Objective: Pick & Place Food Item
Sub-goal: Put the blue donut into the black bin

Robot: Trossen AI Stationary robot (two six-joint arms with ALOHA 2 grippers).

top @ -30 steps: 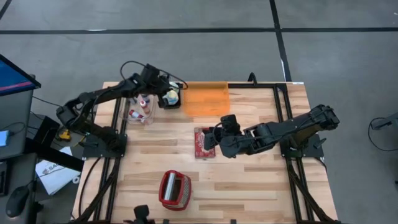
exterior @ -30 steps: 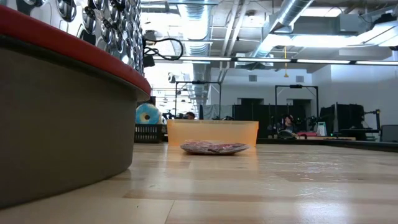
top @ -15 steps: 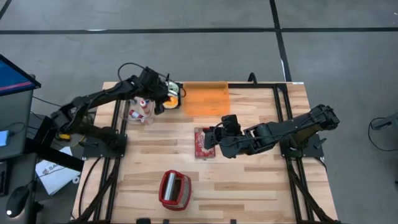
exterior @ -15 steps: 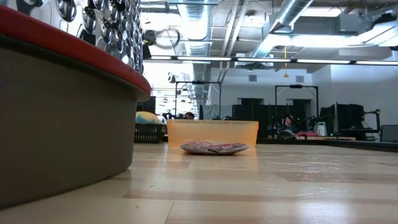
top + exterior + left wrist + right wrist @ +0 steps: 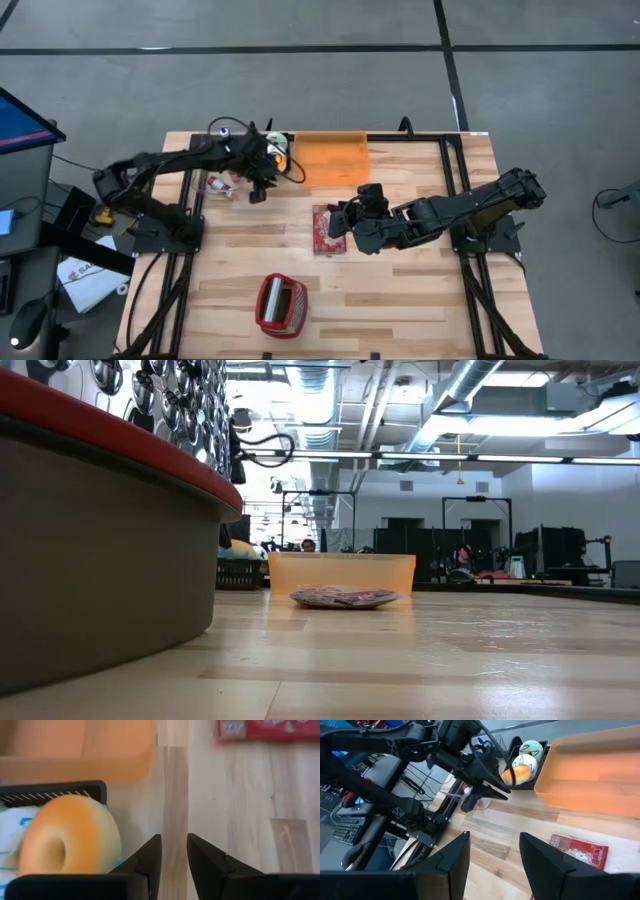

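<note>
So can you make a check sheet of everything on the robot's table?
Surface: wooden table, bare in front.
Job's things: orange donut in black basket; orange bin; red packet.
Clutter: red grater; clear bag.
Grippers: left gripper slightly open, empty, beside the donut; right gripper open, empty, over the packet.
Cables: black cable on left arm.
Surroundings: grey floor, monitor.

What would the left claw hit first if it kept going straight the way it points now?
Probably bare table: the left claw aims at a plank between the donut's black basket and the red packet. Depth is unclear.
</note>
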